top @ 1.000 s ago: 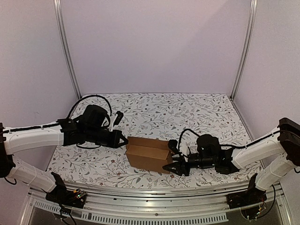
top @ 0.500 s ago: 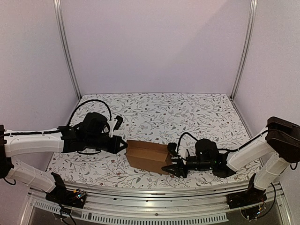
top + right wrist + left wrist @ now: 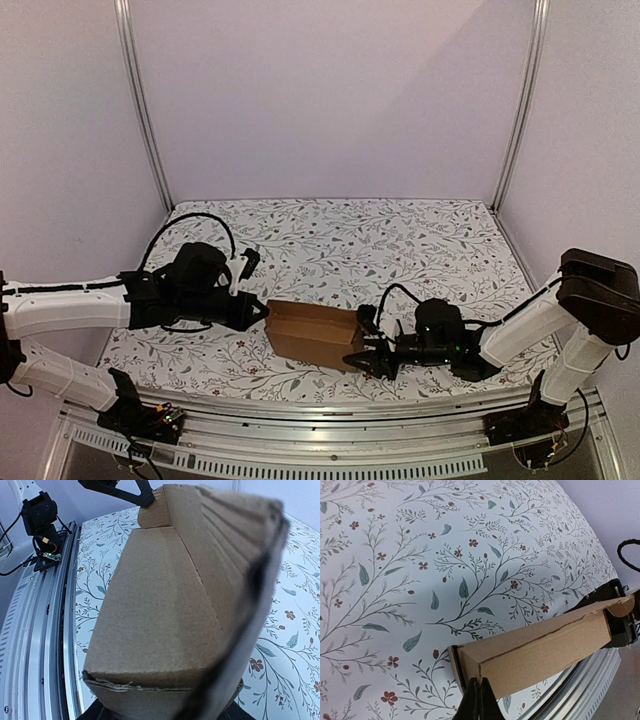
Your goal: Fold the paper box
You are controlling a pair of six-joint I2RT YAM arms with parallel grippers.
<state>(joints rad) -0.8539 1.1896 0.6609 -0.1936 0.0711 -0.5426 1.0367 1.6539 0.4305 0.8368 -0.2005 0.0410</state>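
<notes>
Box: I see the paper box (image 3: 312, 335) formed into a long brown carton, lying left to right near the front middle of the table (image 3: 420, 240), between my 2 grippers.

Box contact: from these views I cannot tell whether its underside rests on the flowered cloth or sits just off it.

Left gripper: the left gripper (image 3: 262, 312) has its 2 fingers pressed together into 1 point, with nothing between them. The tip touches the left end of the box, low on that end face in the left wrist view (image 3: 479, 685).

Right gripper: the right gripper (image 3: 362, 360) is at the box's right end, jaws part-way apart and clamped on the carton. In the right wrist view 1 dark finger (image 3: 250, 630) lies along the side of the box (image 3: 165, 595).

Seam: a long edge of the box (image 3: 545, 650) shows a thin dark gap along its length.

Rail: the metal rail (image 3: 330, 425) runs along the near edge, in front of the box.
</notes>
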